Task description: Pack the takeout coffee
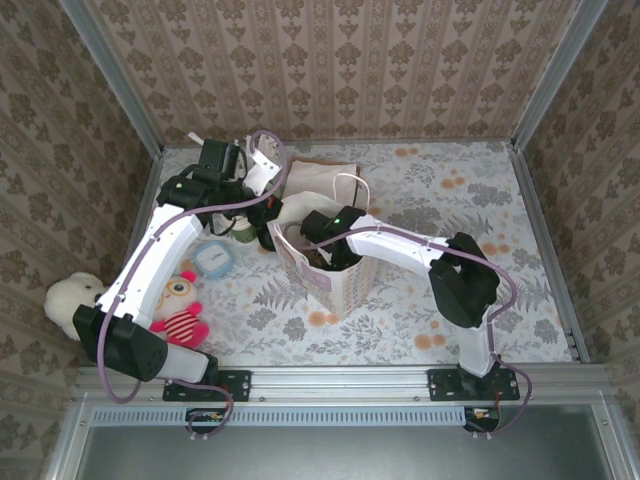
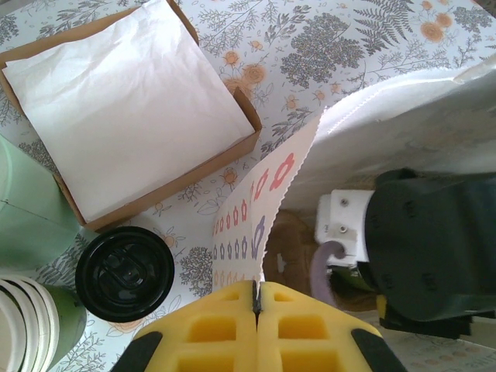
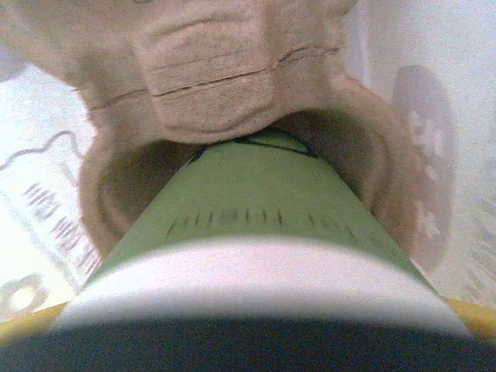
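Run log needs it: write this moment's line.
left gripper: shut on rim of patterned paper bag | right gripper: holds green paper cup at brown pulp carrier well

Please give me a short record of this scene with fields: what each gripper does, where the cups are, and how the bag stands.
left gripper: shut, pinching the rim of the paper bag
right gripper: down inside the bag, apparently gripping a green cup
green cup: far end at a hole of the cup tray in the bag
loose lid: on the table outside the bag, beside the box of napkins
bag: upright, mouth open
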`<state>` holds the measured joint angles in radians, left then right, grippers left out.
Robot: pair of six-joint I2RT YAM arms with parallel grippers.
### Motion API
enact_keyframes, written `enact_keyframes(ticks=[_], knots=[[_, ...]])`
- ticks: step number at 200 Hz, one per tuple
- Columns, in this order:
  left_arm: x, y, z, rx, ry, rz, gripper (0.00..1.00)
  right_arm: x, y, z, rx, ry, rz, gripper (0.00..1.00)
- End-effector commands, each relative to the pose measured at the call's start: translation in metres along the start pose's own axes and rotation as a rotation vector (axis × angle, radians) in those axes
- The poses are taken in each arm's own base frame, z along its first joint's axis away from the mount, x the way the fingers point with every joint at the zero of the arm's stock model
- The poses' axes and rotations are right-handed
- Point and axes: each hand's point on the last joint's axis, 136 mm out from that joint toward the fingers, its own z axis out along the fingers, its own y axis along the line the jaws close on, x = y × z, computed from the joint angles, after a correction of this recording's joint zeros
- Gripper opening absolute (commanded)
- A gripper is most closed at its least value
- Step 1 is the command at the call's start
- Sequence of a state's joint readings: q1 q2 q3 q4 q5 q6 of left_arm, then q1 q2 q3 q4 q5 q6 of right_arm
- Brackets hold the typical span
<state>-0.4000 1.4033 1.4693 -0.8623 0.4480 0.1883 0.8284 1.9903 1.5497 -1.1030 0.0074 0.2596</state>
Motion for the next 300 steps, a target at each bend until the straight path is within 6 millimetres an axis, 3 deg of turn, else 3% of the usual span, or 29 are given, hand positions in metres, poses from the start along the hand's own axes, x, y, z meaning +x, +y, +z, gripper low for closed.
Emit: enact_keyframes(ticks=[1,37,81,126,251,300], knots=[[0.007,-0.002,0.005,0.01,0.026,0.01,0.0,0.073,-0.035,0.099,0.185,0.373,-0.003,0.35],[0.007,-0.003,0.006,0.017,0.031,0.005,0.0,0.057,-0.026,0.083,0.141,0.298,0.011,0.35],[0.006,-0.005,0.003,0.015,0.02,0.014,0.0,0.03,-0.016,0.047,0.091,0.197,0.008,0.35],[0.006,-0.005,0.002,0.012,0.02,0.016,0.0,0.019,-0.008,0.021,0.039,0.128,0.021,0.37],[0.006,-0.005,0.001,0.005,0.019,0.023,0.0,0.012,-0.005,0.003,0.023,0.076,0.039,0.51],[0.005,-0.005,0.0,0.003,0.02,0.024,0.0,0.007,-0.003,-0.01,0.004,0.036,0.046,0.67]])
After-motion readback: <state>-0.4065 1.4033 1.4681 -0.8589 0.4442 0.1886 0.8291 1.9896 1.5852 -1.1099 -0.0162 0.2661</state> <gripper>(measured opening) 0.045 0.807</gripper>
